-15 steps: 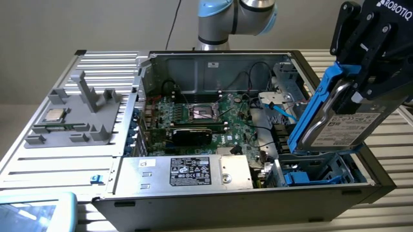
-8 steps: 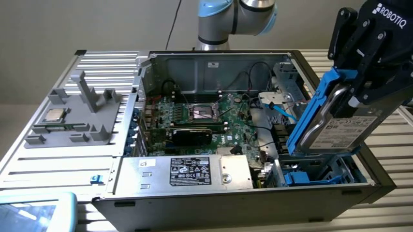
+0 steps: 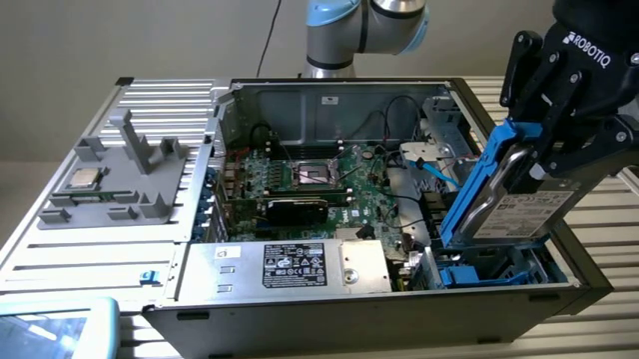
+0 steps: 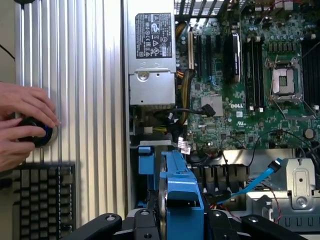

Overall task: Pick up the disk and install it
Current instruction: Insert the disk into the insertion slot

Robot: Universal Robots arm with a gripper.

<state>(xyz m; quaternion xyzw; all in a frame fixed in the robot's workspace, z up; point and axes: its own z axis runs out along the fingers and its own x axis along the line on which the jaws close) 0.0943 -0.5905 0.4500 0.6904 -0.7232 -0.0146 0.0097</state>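
Disk (image 3: 519, 202) hangs tilted on edge just above the blue bay (image 3: 489, 273), at the exterior view's right of the case (image 3: 299, 308); your fingers (image 3: 589, 149) pinch its carrier, probably so it lines up with the slot

Arm (image 3: 364, 26) is showing at the top of the exterior view: a grey joint with a light-blue cap, its column dropping straight down. The black hand (image 3: 559, 146) is hanging at the exterior view's right, pointing down and a bit tilted. Its fingers (image 3: 597, 146) are pressing in from both broad sides on the disk (image 3: 504, 198), holding it on edge and leaning. In the wrist view, the hand's finger links (image 4: 102, 224) are flanking the disk's blue top edge, jaws standing part-way apart with it clamped between.
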